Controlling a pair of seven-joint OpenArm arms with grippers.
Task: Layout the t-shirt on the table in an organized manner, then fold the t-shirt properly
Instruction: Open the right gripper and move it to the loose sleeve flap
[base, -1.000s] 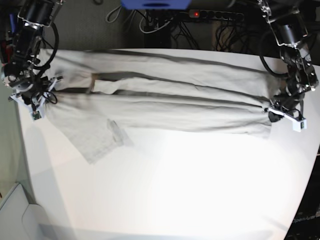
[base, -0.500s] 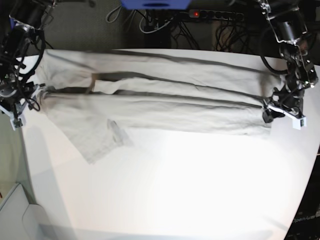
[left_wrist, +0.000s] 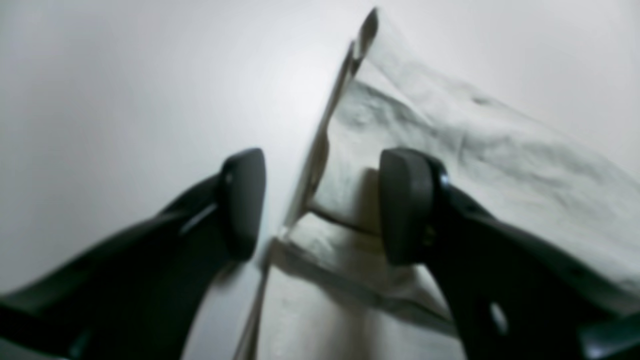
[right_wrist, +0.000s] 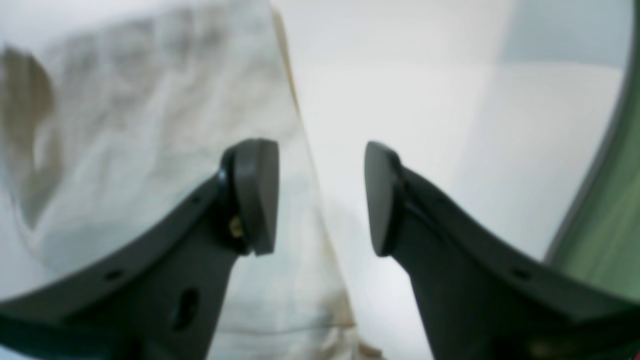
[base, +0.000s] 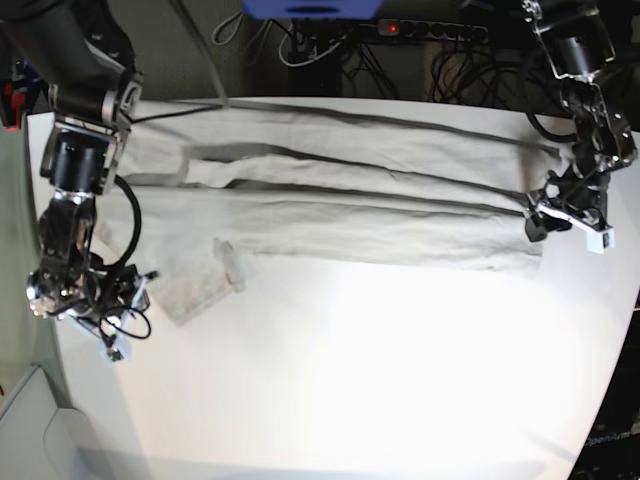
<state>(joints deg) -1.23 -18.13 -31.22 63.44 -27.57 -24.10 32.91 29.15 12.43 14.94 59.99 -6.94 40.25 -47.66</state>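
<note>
Since the earlier frame the right tool (base: 120, 325) has swung down toward eight o'clock, both tools released, leaving the t-shirt (base: 340, 195) stretched across the bench (base: 380, 380); folding next needs fresh grips, with the left tool (base: 560, 222) at its three-o'clock edge.

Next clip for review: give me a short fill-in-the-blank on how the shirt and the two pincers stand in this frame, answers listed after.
1. The t-shirt lies on the ____ table.
2. In its wrist view, the left pincer stands ____, its pads either side of the shirt's edge.
3. The right pincer holds ____ between its pads.
4. In the base view, one ____ of the shirt sticks out toward the near side.

Missing words: white; open; nothing; sleeve
</note>
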